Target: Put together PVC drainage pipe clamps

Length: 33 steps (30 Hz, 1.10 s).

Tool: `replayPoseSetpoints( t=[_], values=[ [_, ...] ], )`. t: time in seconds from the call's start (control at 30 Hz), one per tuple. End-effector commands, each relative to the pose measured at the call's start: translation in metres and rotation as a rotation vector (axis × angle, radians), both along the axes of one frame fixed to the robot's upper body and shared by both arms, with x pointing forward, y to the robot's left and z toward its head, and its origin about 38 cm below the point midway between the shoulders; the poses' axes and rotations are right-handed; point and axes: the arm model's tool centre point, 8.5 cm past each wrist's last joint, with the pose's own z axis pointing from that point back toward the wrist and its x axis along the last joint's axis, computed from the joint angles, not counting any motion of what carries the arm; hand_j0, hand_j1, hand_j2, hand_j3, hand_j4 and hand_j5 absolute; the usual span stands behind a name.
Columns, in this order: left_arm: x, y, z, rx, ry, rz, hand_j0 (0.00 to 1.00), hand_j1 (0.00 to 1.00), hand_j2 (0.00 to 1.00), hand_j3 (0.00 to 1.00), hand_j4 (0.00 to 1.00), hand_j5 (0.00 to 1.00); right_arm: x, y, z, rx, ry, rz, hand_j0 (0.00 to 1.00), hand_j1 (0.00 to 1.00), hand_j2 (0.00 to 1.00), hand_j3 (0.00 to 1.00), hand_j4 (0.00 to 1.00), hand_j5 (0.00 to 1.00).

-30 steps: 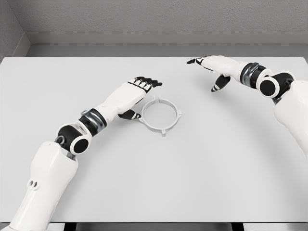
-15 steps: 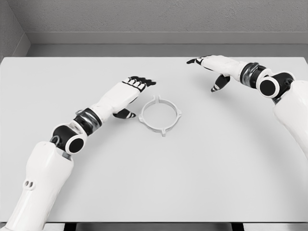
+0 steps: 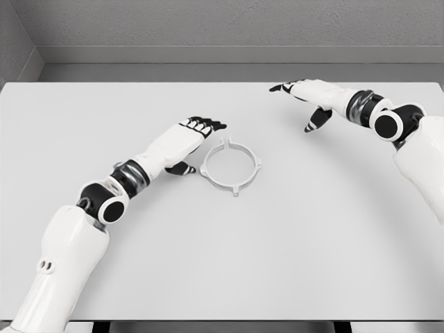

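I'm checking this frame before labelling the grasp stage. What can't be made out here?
- Head view: whether the left hand thumb touches the clamp ring; the gap is too small to judge.
- Head view: the left palm's underside, hidden by the hand itself.
- Head view: the ring's small tabs, too small to tell their form.
- Head view: the right arm beyond the right hand, cut off by the right edge.

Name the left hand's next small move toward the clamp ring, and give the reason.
Probably slide the left hand slightly right and lower it so thumb and fingers straddle the clamp ring's near rim. The hand sits just left of the ring with relaxed fingers, holding nothing, while the ring lies flat and free on the table. The right hand rests far off.
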Motion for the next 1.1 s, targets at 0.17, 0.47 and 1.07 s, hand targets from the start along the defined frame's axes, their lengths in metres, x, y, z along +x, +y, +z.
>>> replayPoseSetpoints(
  t=[0.17, 0.47, 1.07],
  values=[
    [-0.001, -0.006, 0.002, -0.014, -0.001, -0.010, 1.00, 1.00, 1.00, 1.00, 1.00, 1.00, 0.000, 0.000, 0.000, 0.003, 0.000, -0.001, 1.00, 1.00, 1.00, 1.00, 1.00, 1.00],
    [0.000, -0.011, 0.004, -0.018, -0.008, -0.015, 1.00, 1.00, 1.00, 1.00, 1.00, 1.00, 0.000, 0.000, 0.000, 0.003, 0.000, -0.001, 1.00, 1.00, 1.00, 1.00, 1.00, 1.00],
    [0.005, 0.040, 0.037, -0.036, -0.088, 0.037, 1.00, 1.00, 1.00, 1.00, 1.00, 1.00, 0.000, -0.002, 0.001, 0.010, -0.001, -0.002, 1.00, 1.00, 1.00, 1.00, 1.00, 1.00]
  ],
)
